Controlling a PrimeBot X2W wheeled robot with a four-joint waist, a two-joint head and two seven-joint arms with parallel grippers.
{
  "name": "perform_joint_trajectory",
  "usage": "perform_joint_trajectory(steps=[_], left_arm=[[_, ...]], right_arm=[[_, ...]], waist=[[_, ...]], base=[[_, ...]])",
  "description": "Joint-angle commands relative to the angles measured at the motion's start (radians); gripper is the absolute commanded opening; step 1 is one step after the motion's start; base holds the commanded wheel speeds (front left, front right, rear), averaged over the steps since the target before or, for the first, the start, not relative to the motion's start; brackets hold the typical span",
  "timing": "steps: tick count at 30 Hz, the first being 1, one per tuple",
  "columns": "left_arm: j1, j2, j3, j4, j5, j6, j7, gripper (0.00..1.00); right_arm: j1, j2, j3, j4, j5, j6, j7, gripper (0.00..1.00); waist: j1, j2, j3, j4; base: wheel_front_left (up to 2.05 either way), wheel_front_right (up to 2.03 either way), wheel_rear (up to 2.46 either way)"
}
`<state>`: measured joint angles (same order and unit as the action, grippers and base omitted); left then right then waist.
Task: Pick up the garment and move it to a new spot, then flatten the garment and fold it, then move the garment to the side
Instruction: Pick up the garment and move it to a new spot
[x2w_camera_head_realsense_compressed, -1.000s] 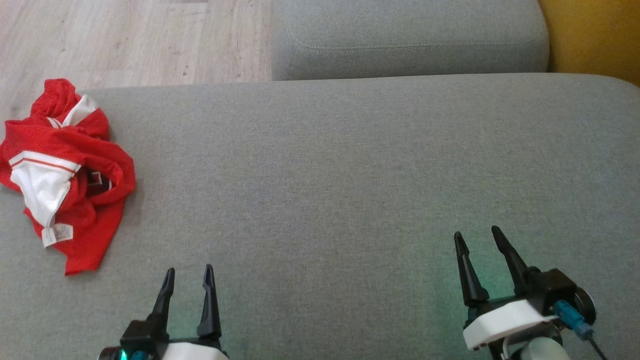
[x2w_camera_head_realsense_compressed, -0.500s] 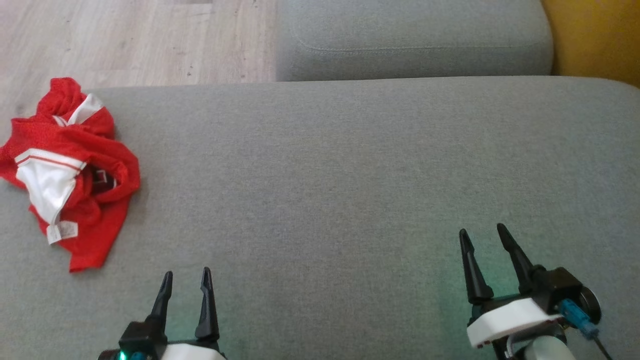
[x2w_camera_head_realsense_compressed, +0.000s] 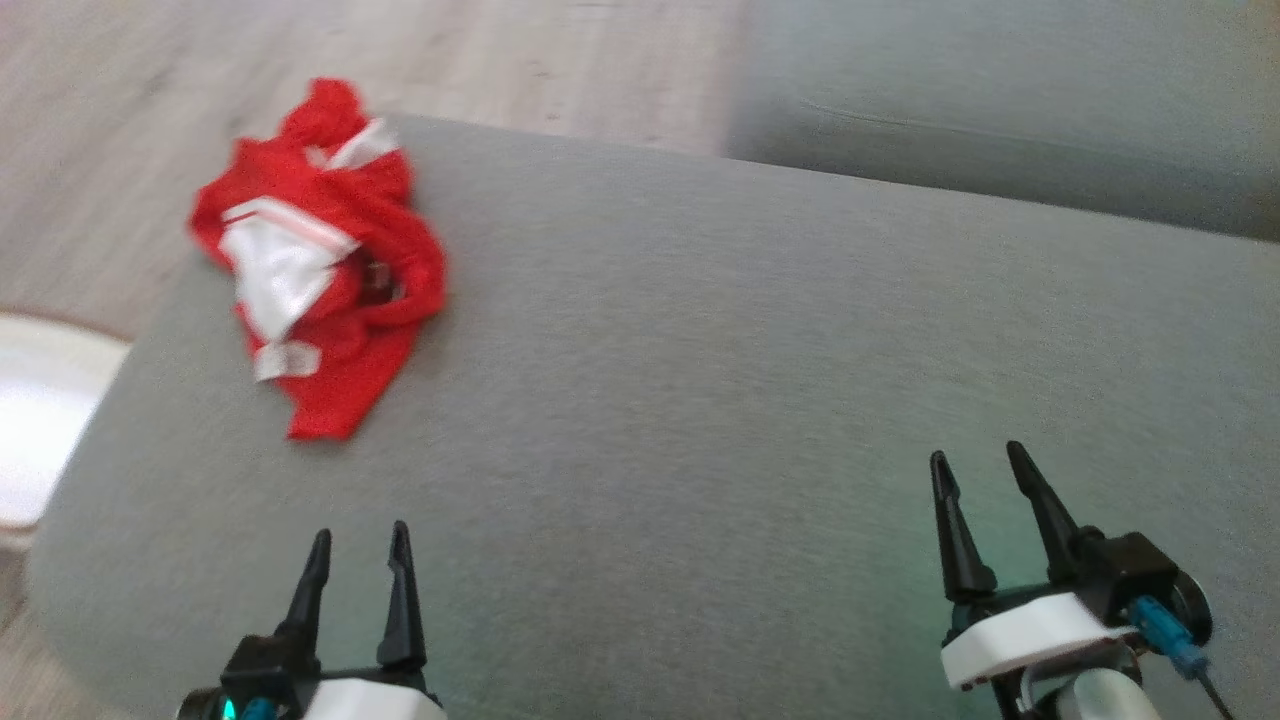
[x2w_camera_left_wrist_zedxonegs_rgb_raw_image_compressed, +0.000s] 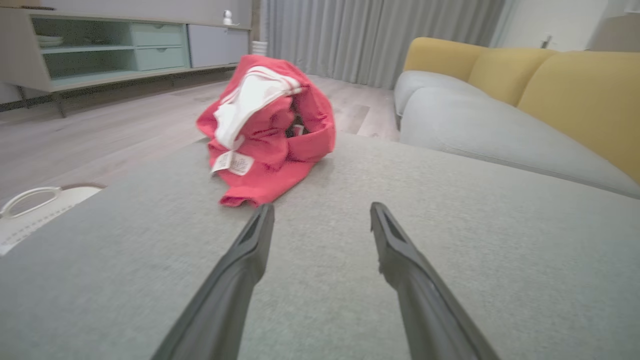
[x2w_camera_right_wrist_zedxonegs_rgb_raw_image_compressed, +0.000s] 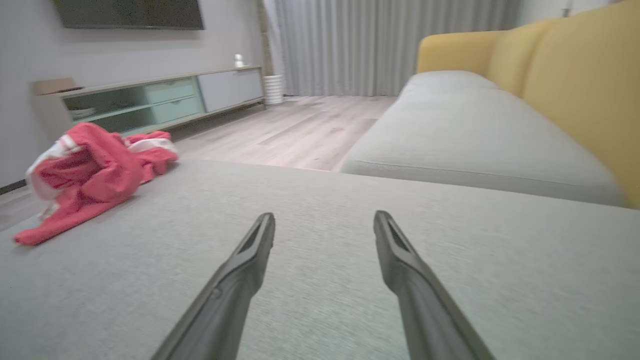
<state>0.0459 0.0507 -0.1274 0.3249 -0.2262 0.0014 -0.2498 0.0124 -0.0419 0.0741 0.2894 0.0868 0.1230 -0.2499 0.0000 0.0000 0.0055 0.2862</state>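
Left gripper (x2w_camera_head_realsense_compressed: 360, 532) fingers spread wide, nothing held, over grey woven cushion (x2w_camera_head_realsense_compressed: 700, 400). Right gripper (x2w_camera_head_realsense_compressed: 977, 455) the same: fingers apart, empty. Fingers are long, dark and tapered. Garment (x2w_camera_head_realsense_compressed: 325, 260) lies crumpled near the cushion's far left corner, ahead of the left gripper, apart from both. Red mesh-like fabric, white panels and trim. White tag (x2w_camera_left_wrist_zedxonegs_rgb_raw_image_compressed: 232, 162) on it, print too blurred to read.

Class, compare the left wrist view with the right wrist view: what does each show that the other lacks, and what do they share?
Left wrist view: a white container at its lower left edge. Right wrist view: a dark screen on the wall. Both: the red garment crumpled on the grey cushion, the yellow sofa back, curtains.
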Motion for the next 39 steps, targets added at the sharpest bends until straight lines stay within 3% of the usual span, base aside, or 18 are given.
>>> perform_joint_trajectory(steps=[1, 6, 10, 17, 22, 26, 31, 35, 39], left_arm=[[-0.04, 0.011, 0.038, -0.033, 0.009, 0.007, -0.012, 1.0], [-0.026, 0.017, 0.058, -0.051, 0.008, 0.011, -0.012, 1.0], [-0.017, 0.019, 0.068, -0.064, 0.006, 0.012, -0.012, 1.0], [-0.01, 0.014, 0.074, -0.096, 0.001, 0.012, -0.012, 1.0], [-0.02, 0.039, 0.141, -0.188, -0.008, 0.026, -0.012, 1.0], [-0.092, 0.106, 0.195, -0.282, -0.02, 0.016, 0.0, 1.0], [-0.313, 0.234, 0.249, -0.355, -0.042, -0.013, 0.104, 1.0], [-0.482, 0.294, 0.252, -0.325, -0.067, -0.04, 0.187, 1.0], [-0.691, 0.334, 0.244, -0.21, -0.092, -0.047, 0.281, 1.0]], right_arm=[[-0.03, -0.008, 0.029, -0.035, 0.003, 0.008, -0.012, 1.0], [-0.038, -0.008, 0.048, -0.034, 0.011, 0.008, -0.012, 1.0], [-0.04, -0.008, 0.062, -0.033, 0.01, 0.008, -0.012, 1.0], [-0.043, -0.008, 0.07, -0.04, -0.003, 0.008, -0.012, 1.0], [-0.052, -0.008, 0.062, -0.059, -0.032, 0.008, -0.012, 1.0], [-0.07, -0.008, 0.057, -0.08, -0.063, 0.008, -0.012, 1.0], [-0.102, -0.008, 0.043, -0.103, -0.112, 0.008, -0.011, 1.0], [-0.127, -0.008, 0.039, -0.116, -0.147, 0.008, 0.0, 1.0], [-0.164, -0.008, 0.041, -0.141, -0.185, 0.008, 0.03, 1.0]], waist=[[0.0, 0.0, 0.001, 0.098], [0.0, 0.0, -0.001, 0.19], [0.0, 0.0, 0.0, 0.224], [0.0, 0.0, 0.017, 0.23], [0.0, 0.0, 0.046, 0.211], [0.0, 0.0, 0.084, 0.19], [0.0, 0.0, 0.145, 0.157], [0.0, 0.0, 0.192, 0.132], [0.0, 0.0, 0.263, 0.095]], base=[[0.0, 0.0, 0.0], [0.0, 0.0, 0.0], [0.0, 0.0, 0.0], [0.0, 0.0, 0.0], [0.0, 0.0, 0.0], [0.0, 0.0, 0.0], [0.0, 0.0, 0.0], [0.0, 0.0, 0.0], [0.0, 0.0, 0.0]])
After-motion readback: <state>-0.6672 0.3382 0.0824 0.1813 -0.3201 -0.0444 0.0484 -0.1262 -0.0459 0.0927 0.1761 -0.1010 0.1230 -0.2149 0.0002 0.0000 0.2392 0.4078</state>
